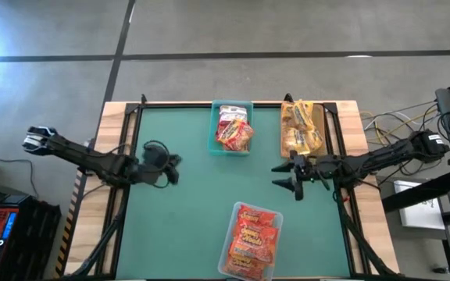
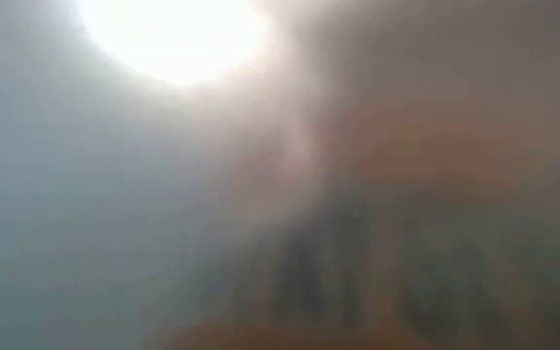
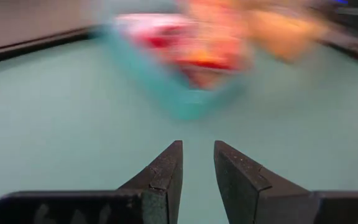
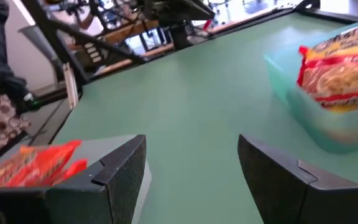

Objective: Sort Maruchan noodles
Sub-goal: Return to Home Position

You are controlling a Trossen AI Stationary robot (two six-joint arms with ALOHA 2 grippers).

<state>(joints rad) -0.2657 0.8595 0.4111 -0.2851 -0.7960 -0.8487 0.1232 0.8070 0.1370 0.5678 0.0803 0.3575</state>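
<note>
Sorting looks done: all Maruchan noodles (image 1: 234,129) are seen binned on the table (image 1: 186,218).
Packets are held in the teal bin (image 1: 232,129), the tan bin (image 1: 301,127) beside it, and the clear bin (image 1: 251,240) nearer the front edge. The right gripper (image 1: 288,176), just before the tan bin, is spread and empty; the left gripper (image 1: 173,169), well left of the teal bin, is slightly parted, empty. A clear retreat is advised.

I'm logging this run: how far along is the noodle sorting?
It looks finished. Red-and-white packets fill the teal bin, yellow packets the tan bin, orange packets the clear bin. No loose packet shows on the mat. The left gripper and right gripper hold nothing, fingers apart.
</note>
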